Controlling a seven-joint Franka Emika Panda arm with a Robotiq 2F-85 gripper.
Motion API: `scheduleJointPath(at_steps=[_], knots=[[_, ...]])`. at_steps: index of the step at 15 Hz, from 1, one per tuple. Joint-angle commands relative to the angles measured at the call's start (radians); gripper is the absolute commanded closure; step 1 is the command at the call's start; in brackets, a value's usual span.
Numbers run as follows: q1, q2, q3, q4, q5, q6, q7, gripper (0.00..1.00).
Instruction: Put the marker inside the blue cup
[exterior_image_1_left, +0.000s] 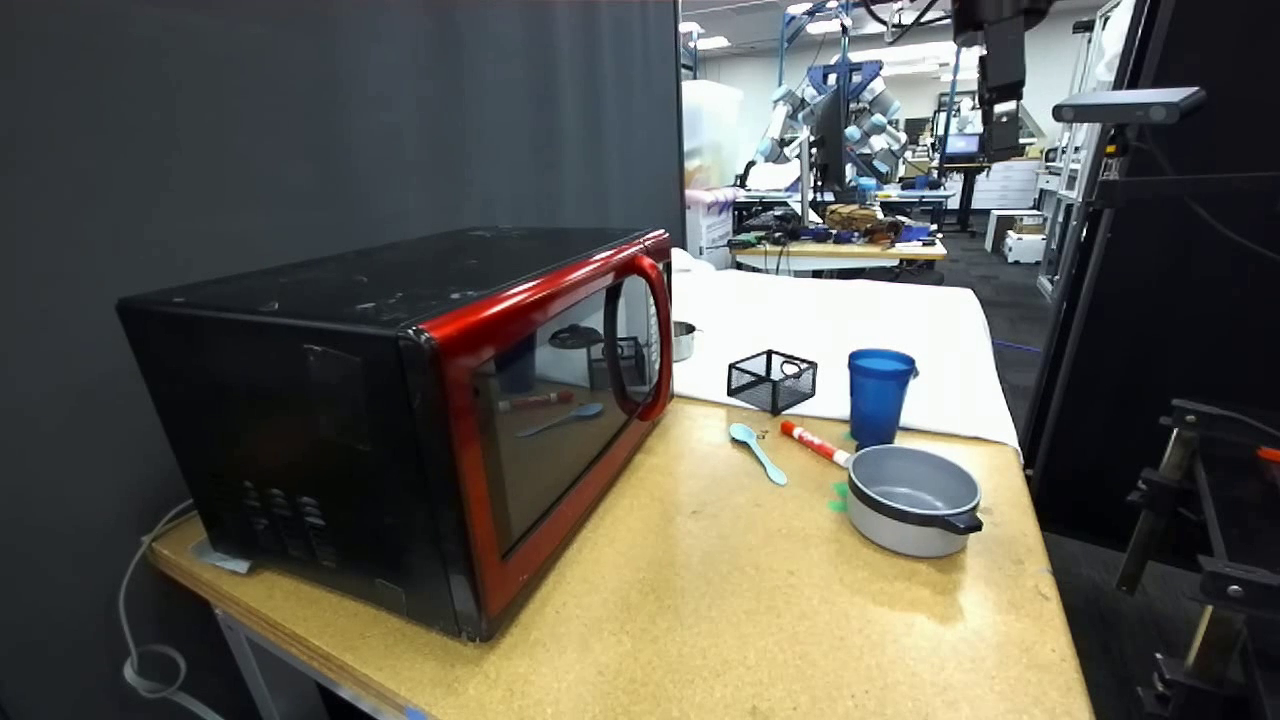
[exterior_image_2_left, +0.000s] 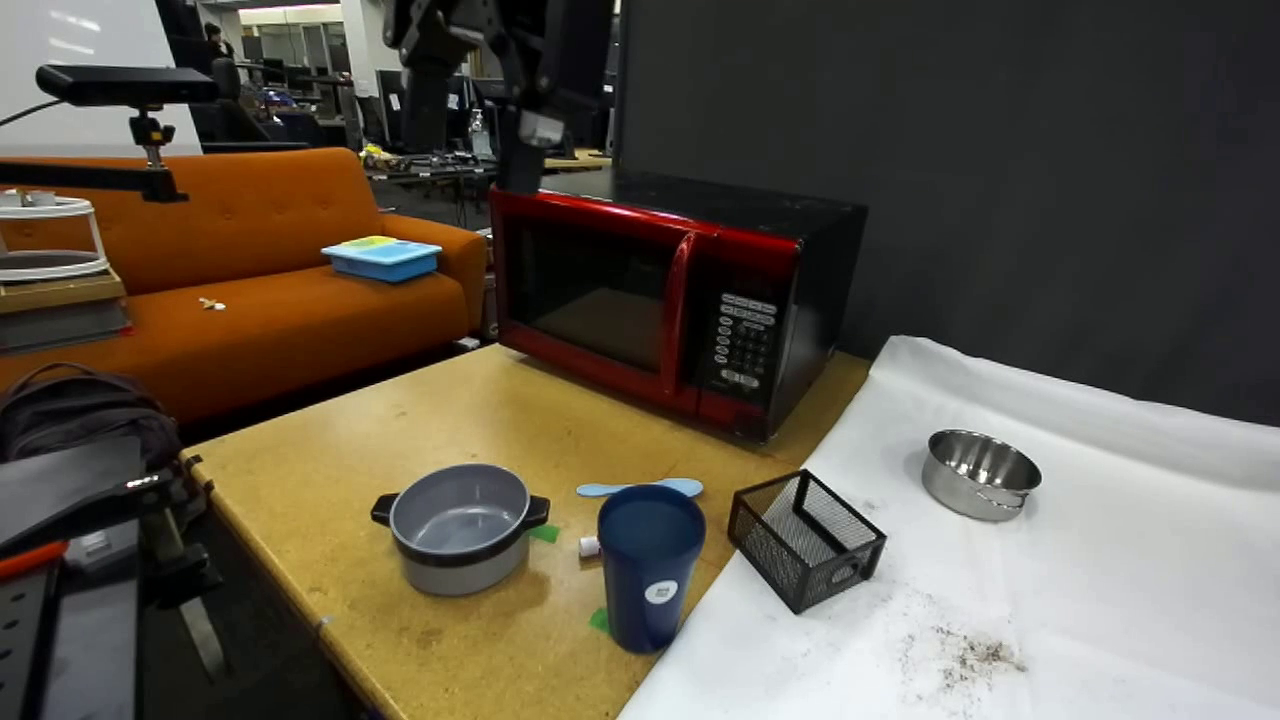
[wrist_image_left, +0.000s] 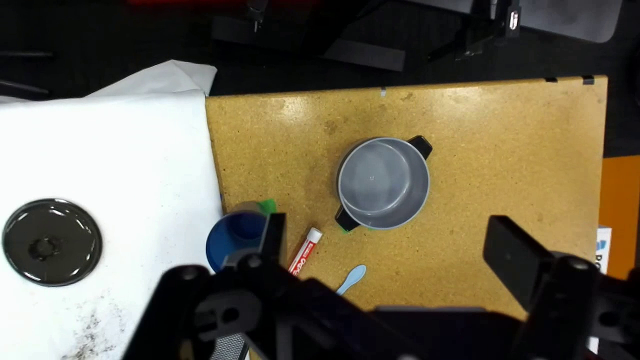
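While the gripper (wrist_image_left: 392, 245) hangs high, fingers (wrist_image_left: 519, 260) apart and empty, the marker (exterior_image_1_left: 815, 441) lies near the blue cup (exterior_image_1_left: 878, 400). Reaching seems the step; next, descend and pinch the marker.

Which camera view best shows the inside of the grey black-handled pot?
The wrist view, looking nearly straight down into the grey pot. Both exterior views see it slantwise, its near wall hiding part of the inside.
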Motion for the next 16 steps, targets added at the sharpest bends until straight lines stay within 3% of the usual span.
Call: scheduleJointPath(at_steps=[1, 7, 14, 15, 16], knots=[[-0.007, 0.108, 0.022, 0.064, 0.045, 0.024, -0.099, 0.0], [0.002, 0.189, 0.099, 0.046, 0.213, 0.197, -0.055, 0.0], [0.016, 0.334, 0.181, -0.049, 0.029, 0.563, 0.2, 0.0], [0.018, 0.362, 0.185, -0.041, -0.005, 0.564, 0.238, 0.0], [0.007, 0.335, 0.193, -0.046, 0.039, 0.527, 0.183, 0.0]])
